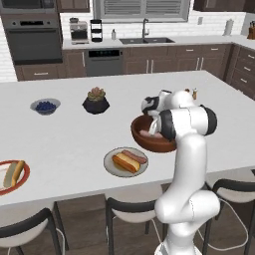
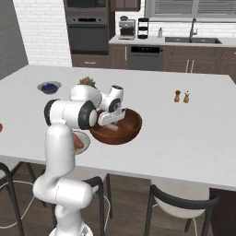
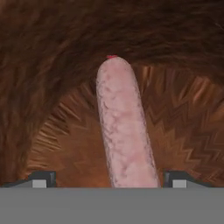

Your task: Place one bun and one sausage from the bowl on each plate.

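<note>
On the white kitchen island your gripper sits down inside the reddish-brown bowl, fingers spread wide either side of a pale sausage on its floor

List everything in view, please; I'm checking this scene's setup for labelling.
bowl: one, reddish-brown, island counter, by the arm
sausage: one, pink, in the bowl, between the fingertips
grey plate: one, holds bun and sausage, near edge
orange-rimmed plate: one, holds a bun, far left
berry bowl: one, grey, blue berries
plant pot: one, black
shakers: two, brown
gripper: one, open, down in the bowl
</note>
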You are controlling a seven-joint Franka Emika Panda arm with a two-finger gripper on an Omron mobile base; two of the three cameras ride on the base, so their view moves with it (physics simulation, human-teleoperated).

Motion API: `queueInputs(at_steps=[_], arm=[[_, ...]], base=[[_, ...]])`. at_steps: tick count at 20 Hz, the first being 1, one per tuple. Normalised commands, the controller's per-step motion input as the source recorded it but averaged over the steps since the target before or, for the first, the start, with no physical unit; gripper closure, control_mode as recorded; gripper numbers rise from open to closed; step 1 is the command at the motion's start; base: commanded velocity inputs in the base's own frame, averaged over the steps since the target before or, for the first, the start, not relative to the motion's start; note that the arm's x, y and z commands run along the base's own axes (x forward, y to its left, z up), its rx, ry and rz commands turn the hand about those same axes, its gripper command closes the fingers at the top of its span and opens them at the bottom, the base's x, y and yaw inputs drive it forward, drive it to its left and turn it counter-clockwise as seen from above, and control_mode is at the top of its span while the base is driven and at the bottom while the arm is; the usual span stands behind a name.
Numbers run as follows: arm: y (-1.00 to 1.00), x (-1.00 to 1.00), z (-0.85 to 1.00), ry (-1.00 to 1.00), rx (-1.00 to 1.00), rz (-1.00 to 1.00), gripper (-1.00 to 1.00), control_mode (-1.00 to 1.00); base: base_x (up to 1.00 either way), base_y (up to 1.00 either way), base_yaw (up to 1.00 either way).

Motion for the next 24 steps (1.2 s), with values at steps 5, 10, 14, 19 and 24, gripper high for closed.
queueInputs(at_steps=[5, 10, 14, 19, 24], arm=[[0.00, 0.42, -0.19, -0.03, 0.00, 0.00, -1.00, -1.00], [0.00, 0.04, -0.07, -0.03, 0.00, 0.00, -1.00, -1.00], [0.00, 0.01, -0.43, -0.03, 0.00, 0.00, -1.00, -1.00], [0.00, -0.12, -0.34, -0.10, -0.01, 0.00, -1.00, -1.00], [0.00, 0.00, 0.00, 0.00, 0.00, 0.00, -1.00, -1.00]], base=[[0.00, 0.00, 0.00], [0.00, 0.00, 0.00], [0.00, 0.00, 0.00], [0.00, 0.00, 0.00], [0.00, 0.00, 0.00]])
